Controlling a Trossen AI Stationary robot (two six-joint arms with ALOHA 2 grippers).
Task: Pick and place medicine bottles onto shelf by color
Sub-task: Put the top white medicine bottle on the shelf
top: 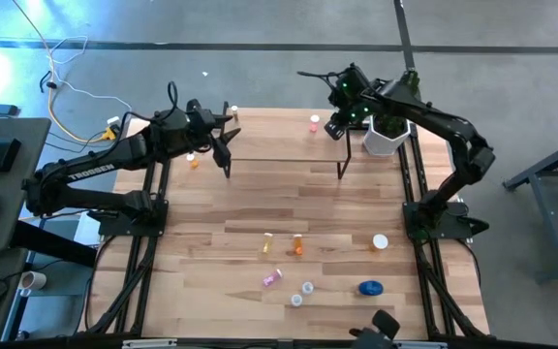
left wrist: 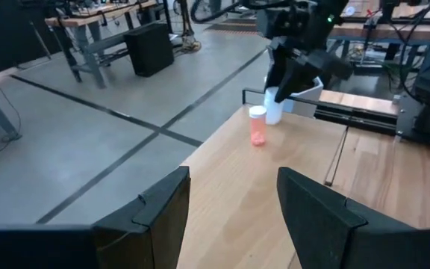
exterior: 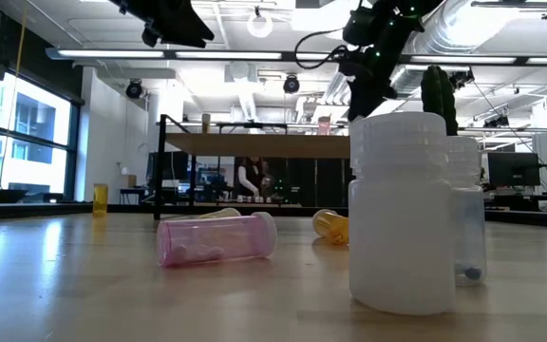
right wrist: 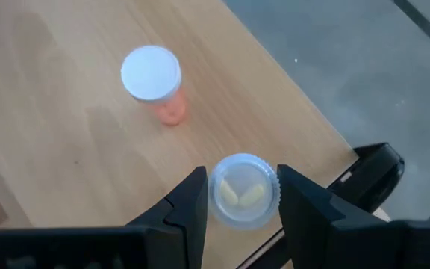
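The shelf stands at the table's far side. A pink-orange bottle with a white lid stands upright on it, and another small bottle stands at its far left corner. My right gripper is over the shelf's far right part, next to the pink-orange bottle, shut on a clear bottle with yellowish pills. My left gripper hovers open over the shelf's left end with nothing between its fingers. Several more bottles and a blue jar lie on the near half of the table. My right gripper pinches the clear bottle by two opposite sides, just under its lid, between its two fingers. The fingers slant down from above. The bottle's lid faces up toward the wrist. Whether its base touches the shelf I cannot tell.
A white pot with a cactus stands just right of the shelf, close to my right arm. An orange bottle stands on the table left of the shelf. A pink bottle lies on its side, and a white one stands near the front edge.
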